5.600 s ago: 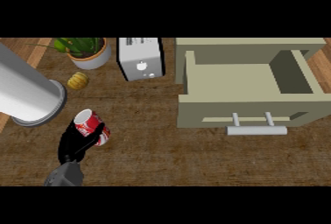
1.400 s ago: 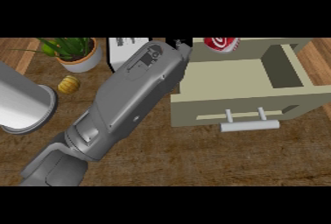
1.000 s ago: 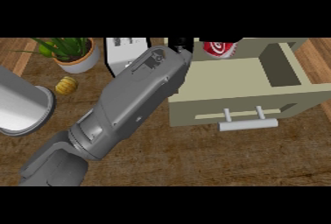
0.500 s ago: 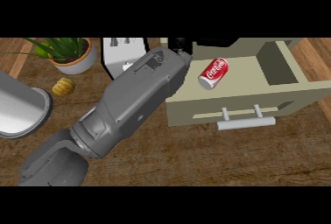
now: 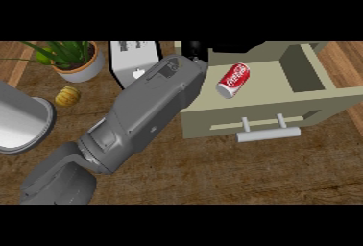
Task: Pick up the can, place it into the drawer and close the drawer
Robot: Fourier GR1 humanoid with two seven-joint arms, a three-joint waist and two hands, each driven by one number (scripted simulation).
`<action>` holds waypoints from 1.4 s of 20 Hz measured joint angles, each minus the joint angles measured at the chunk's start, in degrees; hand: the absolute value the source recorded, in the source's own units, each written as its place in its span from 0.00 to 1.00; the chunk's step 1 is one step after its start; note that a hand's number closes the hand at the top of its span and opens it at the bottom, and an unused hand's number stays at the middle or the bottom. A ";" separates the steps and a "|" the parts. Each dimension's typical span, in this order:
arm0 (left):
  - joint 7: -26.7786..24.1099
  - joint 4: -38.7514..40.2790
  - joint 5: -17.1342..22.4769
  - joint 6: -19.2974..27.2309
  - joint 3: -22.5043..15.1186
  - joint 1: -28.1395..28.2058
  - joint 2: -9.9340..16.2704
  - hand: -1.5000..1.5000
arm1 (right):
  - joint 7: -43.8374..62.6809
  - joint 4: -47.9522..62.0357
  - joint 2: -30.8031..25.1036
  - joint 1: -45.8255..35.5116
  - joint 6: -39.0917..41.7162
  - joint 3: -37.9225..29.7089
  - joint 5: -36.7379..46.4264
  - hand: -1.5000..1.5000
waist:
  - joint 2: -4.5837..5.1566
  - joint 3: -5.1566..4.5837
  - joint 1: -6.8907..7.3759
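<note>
The red can (image 5: 233, 80) lies on its side inside the open beige drawer (image 5: 312, 104), near its left wall, with no hand on it. My left forearm runs from the lower left up to the drawer's back left corner. Of my left hand (image 5: 193, 50) only black fingers show at the top edge, spread above and behind the can and apart from it. The drawer's front panel carries a pale bar handle (image 5: 268, 135) that faces me. My right hand does not show.
A white toaster (image 5: 133, 54) stands behind my forearm. At the back left is a potted plant (image 5: 74, 60), with a small yellow object (image 5: 67, 96) in front of it. A large grey cylinder (image 5: 21, 125) lies at the left edge.
The can was upright in my left hand at the back of the drawer. It has left the hand, dropped and tipped onto its side on the drawer's floor.
</note>
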 measured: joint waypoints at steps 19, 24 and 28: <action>-7.87 -2.09 5.16 -0.07 -0.20 -1.04 0.00 0.00 | -12.95 -5.86 -3.81 -10.80 3.79 7.07 28.54 0.00 | -0.06 -0.06 3.18; -7.17 -1.76 5.95 -0.39 0.42 -2.20 -0.01 0.00 | -13.82 -3.90 -3.63 -15.98 1.92 15.35 43.38 0.00 | -0.16 -0.09 4.54; -6.04 -1.80 5.92 -0.07 0.93 -3.03 0.13 0.00 | -15.65 -0.28 -3.02 -19.78 -1.18 22.71 55.58 0.00 | -0.42 -0.11 5.51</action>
